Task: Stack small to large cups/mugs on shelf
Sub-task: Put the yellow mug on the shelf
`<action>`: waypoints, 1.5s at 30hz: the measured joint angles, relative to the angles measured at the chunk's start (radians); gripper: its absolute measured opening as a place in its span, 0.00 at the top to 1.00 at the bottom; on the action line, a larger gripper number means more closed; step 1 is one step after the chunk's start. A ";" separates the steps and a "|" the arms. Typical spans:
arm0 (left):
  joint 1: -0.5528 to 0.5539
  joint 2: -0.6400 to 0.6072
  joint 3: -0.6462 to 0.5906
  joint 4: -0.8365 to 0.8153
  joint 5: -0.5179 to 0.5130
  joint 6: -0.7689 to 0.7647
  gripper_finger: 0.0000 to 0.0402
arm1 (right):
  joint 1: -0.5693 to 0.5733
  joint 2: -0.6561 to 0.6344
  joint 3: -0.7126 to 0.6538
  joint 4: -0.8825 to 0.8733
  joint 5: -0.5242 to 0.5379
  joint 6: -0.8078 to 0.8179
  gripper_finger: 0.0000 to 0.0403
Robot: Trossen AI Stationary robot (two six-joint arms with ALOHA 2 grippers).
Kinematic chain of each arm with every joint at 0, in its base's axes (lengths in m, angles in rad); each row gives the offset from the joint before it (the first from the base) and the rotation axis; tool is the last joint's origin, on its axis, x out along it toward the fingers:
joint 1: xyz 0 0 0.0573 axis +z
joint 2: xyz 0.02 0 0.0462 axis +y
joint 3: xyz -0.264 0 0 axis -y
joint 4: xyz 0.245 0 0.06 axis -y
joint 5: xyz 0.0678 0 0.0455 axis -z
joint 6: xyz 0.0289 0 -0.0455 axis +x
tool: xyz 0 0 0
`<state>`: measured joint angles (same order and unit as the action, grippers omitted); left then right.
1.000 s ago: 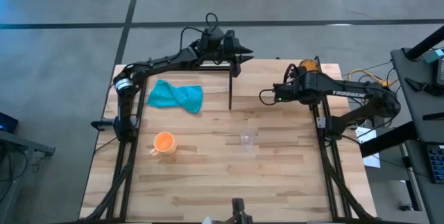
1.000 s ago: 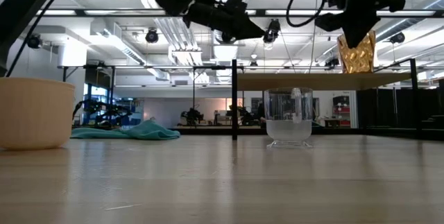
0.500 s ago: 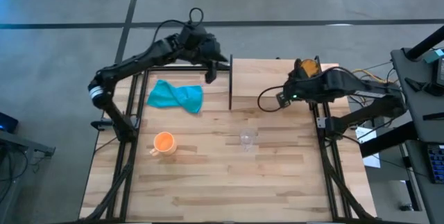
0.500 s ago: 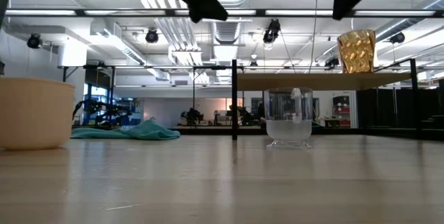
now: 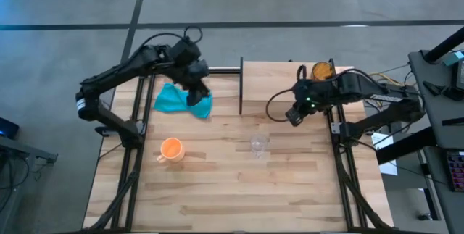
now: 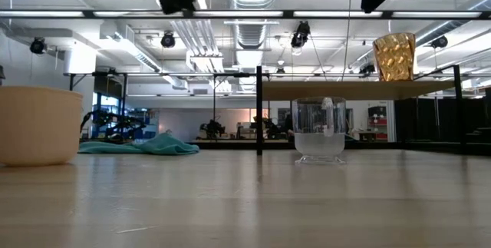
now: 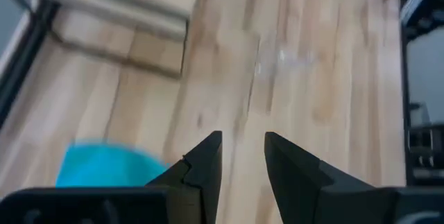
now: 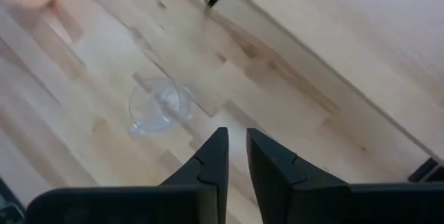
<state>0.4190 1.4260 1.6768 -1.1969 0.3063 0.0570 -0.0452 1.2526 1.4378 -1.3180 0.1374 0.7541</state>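
Bright overhead light, blurred wrist views

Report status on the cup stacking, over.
Left gripper over teal cloth, empty. Right gripper near shelf's front edge, empty. Brown cup on shelf; orange mug on table. Nothing blocking.

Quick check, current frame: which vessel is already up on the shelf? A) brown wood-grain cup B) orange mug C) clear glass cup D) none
A: the brown wood-grain cup stands on the shelf, while the clear glass cup and the orange mug sit on the tabletop.
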 joint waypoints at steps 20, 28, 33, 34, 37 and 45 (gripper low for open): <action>-0.295 -0.117 -0.240 -0.374 -0.241 -0.261 0.76 | 0.112 0.271 -0.009 0.156 -0.077 -0.025 0.77; -0.366 -0.173 -0.533 -0.319 -0.260 -0.288 0.76 | 0.181 0.272 -0.009 0.201 -0.090 -0.067 0.81; -0.368 -0.186 -0.626 -0.208 -0.263 -0.281 0.76 | 0.185 0.257 -0.009 0.203 -0.087 -0.076 0.82; -0.368 -0.186 -0.635 -0.177 -0.263 -0.278 0.76 | 0.185 0.256 -0.009 0.202 -0.086 -0.081 0.82; -0.370 -0.186 -0.650 -0.122 -0.263 -0.226 0.76 | 0.185 0.255 -0.009 0.203 -0.084 -0.107 0.81; -0.369 -0.185 -0.657 -0.112 -0.371 0.092 0.76 | 0.185 0.255 -0.009 0.203 -0.085 -0.127 0.81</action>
<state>0.0498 1.2407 1.0199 -1.3085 -0.0647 0.1489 0.1394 1.5078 1.4284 -1.1152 0.0529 0.6273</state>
